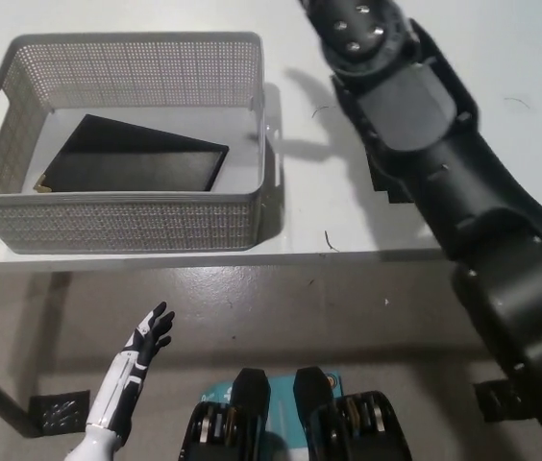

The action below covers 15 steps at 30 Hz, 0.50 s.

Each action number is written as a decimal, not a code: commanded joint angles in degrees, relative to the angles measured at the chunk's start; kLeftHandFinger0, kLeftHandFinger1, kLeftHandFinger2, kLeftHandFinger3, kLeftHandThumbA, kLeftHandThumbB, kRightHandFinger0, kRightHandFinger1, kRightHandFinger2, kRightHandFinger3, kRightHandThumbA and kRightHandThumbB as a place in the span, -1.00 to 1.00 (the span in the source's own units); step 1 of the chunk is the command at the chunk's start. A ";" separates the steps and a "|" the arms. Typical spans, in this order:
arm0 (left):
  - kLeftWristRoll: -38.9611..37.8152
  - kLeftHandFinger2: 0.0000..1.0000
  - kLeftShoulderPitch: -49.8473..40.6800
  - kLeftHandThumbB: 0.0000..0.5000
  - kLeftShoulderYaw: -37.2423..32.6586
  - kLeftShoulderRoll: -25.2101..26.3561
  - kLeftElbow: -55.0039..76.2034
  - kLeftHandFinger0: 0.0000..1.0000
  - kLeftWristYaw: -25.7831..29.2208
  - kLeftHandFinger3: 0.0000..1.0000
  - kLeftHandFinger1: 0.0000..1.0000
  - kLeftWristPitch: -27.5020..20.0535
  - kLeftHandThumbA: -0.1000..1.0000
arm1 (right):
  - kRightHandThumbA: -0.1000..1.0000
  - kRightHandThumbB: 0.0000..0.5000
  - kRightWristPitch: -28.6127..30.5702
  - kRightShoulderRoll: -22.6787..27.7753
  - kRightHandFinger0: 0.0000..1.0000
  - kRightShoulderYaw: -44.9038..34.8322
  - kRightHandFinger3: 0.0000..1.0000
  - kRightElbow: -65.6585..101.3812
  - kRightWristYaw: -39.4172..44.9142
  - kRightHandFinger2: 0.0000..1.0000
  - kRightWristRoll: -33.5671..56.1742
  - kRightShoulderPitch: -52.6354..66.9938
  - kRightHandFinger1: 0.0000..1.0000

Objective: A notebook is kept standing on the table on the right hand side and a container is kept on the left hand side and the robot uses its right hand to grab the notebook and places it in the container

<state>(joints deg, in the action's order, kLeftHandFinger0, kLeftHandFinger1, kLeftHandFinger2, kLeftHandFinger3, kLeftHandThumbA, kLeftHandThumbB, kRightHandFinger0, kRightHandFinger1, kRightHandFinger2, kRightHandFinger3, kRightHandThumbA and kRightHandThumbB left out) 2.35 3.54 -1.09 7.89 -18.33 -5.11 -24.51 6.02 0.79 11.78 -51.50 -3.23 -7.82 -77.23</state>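
- Fingers of the white left hand (136, 360) are spreading apart, holding nothing, below the tabletop (425, 38) edge.
- Notebook (135, 167) is lying flat inside the grey mesh container (122, 226).
- Black right arm (444, 163) is reaching upward; its hand is lying out of frame, so I cannot tell its state.

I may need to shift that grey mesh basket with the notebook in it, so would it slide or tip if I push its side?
The basket is wide and low, so it would probably slide rather than tip. Its perforated walls suggest it is light. The notebook lies flat inside and would likely ride along.
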 commanded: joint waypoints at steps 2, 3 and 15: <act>-1.10 1.00 0.61 0.38 -0.11 1.03 0.32 1.00 -0.83 1.00 1.00 -2.42 1.00 | 1.00 0.59 -13.99 13.94 1.00 -12.25 1.00 59.58 5.80 1.00 9.03 9.70 1.00; -1.24 1.00 0.69 0.37 -0.01 1.20 0.31 1.00 -0.95 1.00 1.00 -2.42 1.00 | 0.98 0.59 -14.56 14.37 1.00 -13.28 1.00 63.42 5.34 1.00 9.81 11.44 1.00; -1.47 1.00 1.11 0.38 -0.20 0.56 -0.17 1.00 -1.05 1.00 1.00 -2.42 1.00 | 0.95 0.35 -4.62 10.40 1.00 -12.73 1.00 88.43 0.90 1.00 14.10 51.99 1.00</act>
<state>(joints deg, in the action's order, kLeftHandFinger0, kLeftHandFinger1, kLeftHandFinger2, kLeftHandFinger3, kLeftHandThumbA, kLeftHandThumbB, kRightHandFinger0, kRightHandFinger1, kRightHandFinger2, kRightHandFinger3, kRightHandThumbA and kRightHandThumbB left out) 2.35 3.50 -1.06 7.79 -18.89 -5.10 -24.38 1.84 6.04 7.41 -23.71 -2.57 -6.08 -49.25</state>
